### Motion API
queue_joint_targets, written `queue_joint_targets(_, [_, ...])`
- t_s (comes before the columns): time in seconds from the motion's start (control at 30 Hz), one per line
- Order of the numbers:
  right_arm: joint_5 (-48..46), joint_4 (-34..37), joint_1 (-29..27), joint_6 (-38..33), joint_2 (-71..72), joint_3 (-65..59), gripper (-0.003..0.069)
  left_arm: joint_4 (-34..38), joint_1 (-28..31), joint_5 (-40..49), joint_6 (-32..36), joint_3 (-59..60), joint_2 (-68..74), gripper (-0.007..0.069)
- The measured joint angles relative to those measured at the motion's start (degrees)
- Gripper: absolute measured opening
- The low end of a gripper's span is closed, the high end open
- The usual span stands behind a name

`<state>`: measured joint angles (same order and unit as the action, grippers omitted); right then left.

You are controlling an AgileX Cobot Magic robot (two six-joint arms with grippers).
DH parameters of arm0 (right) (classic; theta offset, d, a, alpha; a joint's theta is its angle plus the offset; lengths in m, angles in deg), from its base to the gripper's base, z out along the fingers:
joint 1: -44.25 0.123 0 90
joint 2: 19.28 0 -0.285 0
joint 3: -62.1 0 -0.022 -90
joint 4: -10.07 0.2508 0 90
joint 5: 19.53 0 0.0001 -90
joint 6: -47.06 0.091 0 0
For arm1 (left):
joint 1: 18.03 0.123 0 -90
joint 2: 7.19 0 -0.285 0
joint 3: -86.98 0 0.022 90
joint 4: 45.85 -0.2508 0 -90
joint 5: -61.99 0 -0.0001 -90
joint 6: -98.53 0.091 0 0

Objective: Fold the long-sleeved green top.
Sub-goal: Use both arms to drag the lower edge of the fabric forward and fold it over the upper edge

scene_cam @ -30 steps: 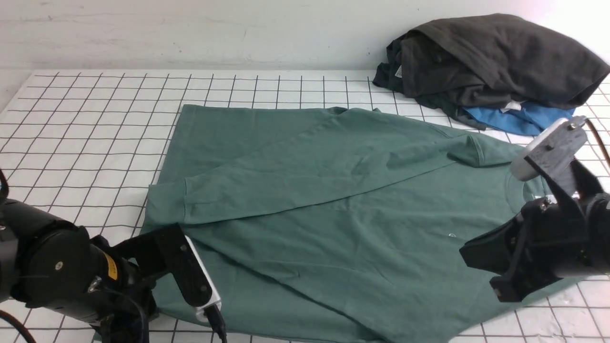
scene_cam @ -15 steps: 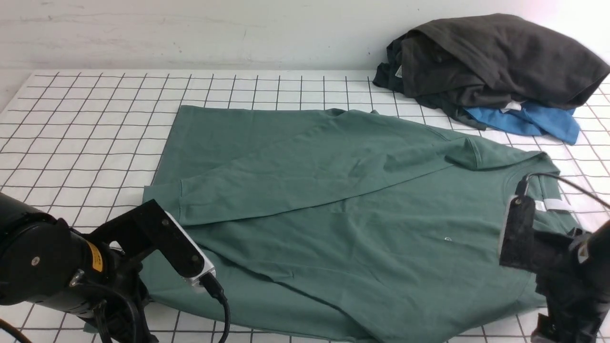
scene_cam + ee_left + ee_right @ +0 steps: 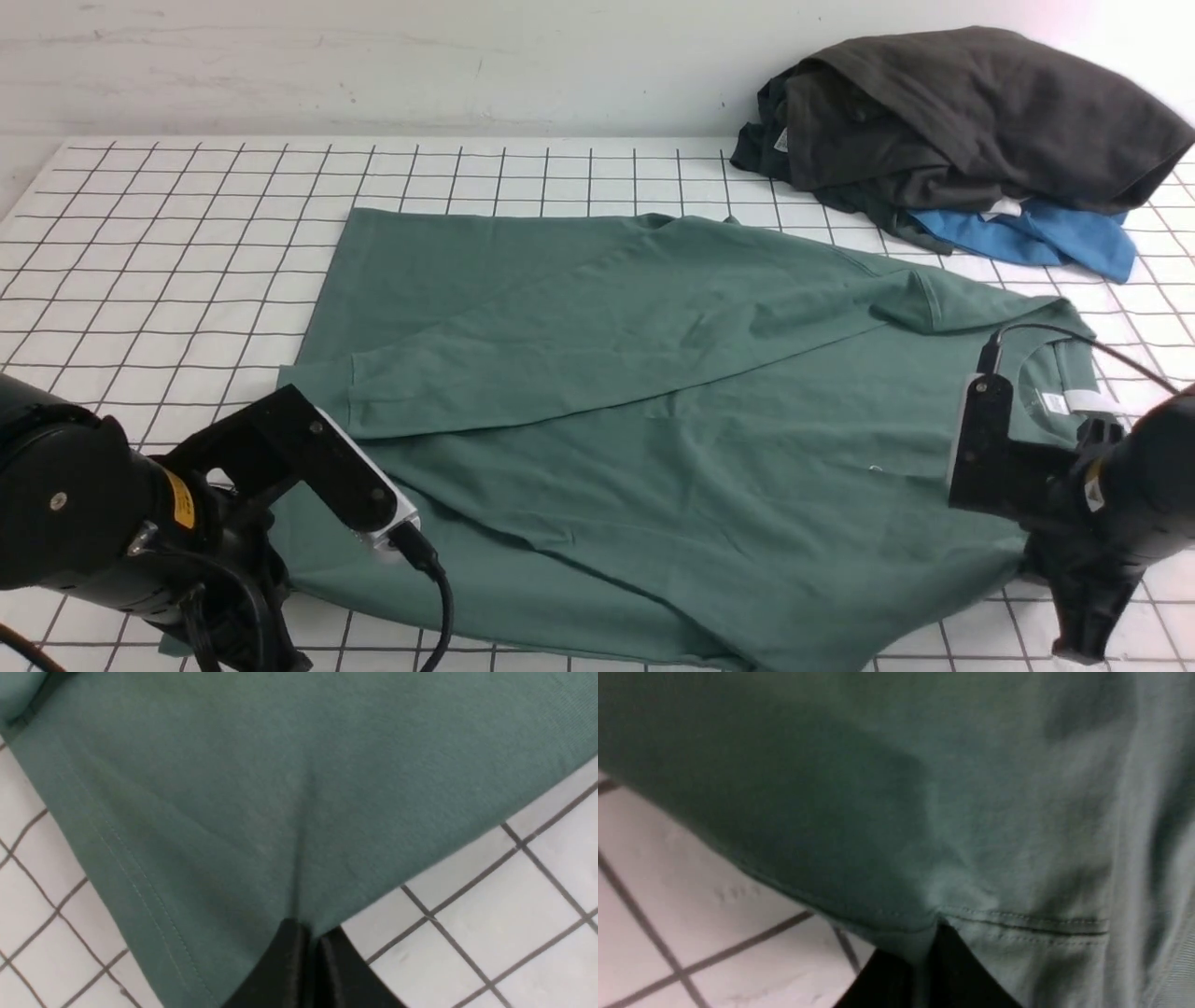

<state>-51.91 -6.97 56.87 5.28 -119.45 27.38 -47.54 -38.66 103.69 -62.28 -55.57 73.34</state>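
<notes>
The green long-sleeved top (image 3: 653, 411) lies spread on the gridded table, neck and white label (image 3: 1074, 401) toward the right, one sleeve folded across the body. My left gripper (image 3: 308, 933) is shut on the top's near edge close to the hem, cloth (image 3: 280, 812) pinched between its black fingers. In the front view it is hidden under the left arm (image 3: 112, 523) at the near left. My right gripper (image 3: 924, 956) is shut on the top's near edge by a stitched seam (image 3: 1017, 924). The right arm (image 3: 1092, 504) stands at the near right corner.
A pile of dark charcoal clothing (image 3: 962, 112) with a bright blue garment (image 3: 1036, 233) under it sits at the far right. The white gridded table (image 3: 187, 233) shows bare at the left and back. A wall runs along the far side.
The right arm has swung down from above the top to its near right edge and closed on it. The left arm has shifted slightly left and back. The top's near edge moved slightly.
</notes>
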Motion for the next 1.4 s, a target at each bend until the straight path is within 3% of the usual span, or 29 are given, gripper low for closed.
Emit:
queue_joint_targets(0.13, [0.7,-0.5,0.0,4.2,2.1,0.6,0.0005,-0.2,0.0,3.3,-5.9,-3.6,0.0,-0.0004])
queue_joint_targets(0.2, [-0.1,-0.5,-0.4,10.0,2.8,4.1,0.0004,-0.7,0.6,6.5,-10.7,-10.4,0.7,-0.0004])
queue_joint_targets(0.33, [-0.1,-0.5,-1.7,16.0,2.0,11.2,0.0004,-0.7,3.3,6.7,-12.4,-20.1,4.5,-0.0004])
queue_joint_targets(0.57, [-0.1,-0.5,-3.8,18.7,-12.2,36.1,0.0003,-0.9,10.9,5.6,-12.4,-50.9,29.5,-0.0004])
queue_joint_targets(0.8, [-1.5,-0.2,-3.8,21.5,-30.2,56.6,0.0018,-1.1,13.1,4.9,-12.7,-77.7,54.5,0.0030])
queue_joint_targets(0.9, [-6.5,0.2,-3.8,27.9,-38.6,67.2,0.0107,-1.6,13.2,8.8,-13.4,-95.2,68.1,0.0161])
queue_joint_targets(0.97, [-8.8,0.7,-3.8,30.9,-40.4,70.5,0.0151,-1.8,13.2,10.6,-14.1,-99.9,71.3,0.0212])
queue_joint_targets(1.07, [-16.4,2.3,-3.8,38.1,-42.4,77.1,0.0268,-2.8,13.2,17.2,-17.5,-111.1,77.4,0.0393])
queue_joint_targets(1.17, [-21.9,6.3,-3.7,37.2,-42.0,81.0,0.0300,-2.3,13.2,20.6,-19.2,-113.9,77.3,0.0448])
queue_joint_targets(1.27, [-28.9,17.8,-3.4,27.8,-41.3,83.6,0.0249,1.7,13.1,25.2,-17.1,-115.3,75.7,0.0440])
queue_joint_targets(1.33, [-33.0,28.3,-2.6,19.2,-41.8,83.8,0.0173,7.0,12.9,28.4,-12.2,-115.4,74.9,0.0369])
queue_joint_targets(1.37, [-33.7,29.1,-2.5,17.9,-42.1,83.8,0.0155,7.0,12.9,28.6,-11.8,-115.3,74.9,0.0360])
queue_joint_targets(1.4, [-35.6,36.2,-1.7,13.5,-43.8,84.0,0.0085,10.4,12.7,29.1,-9.0,-114.3,74.7,0.0290])
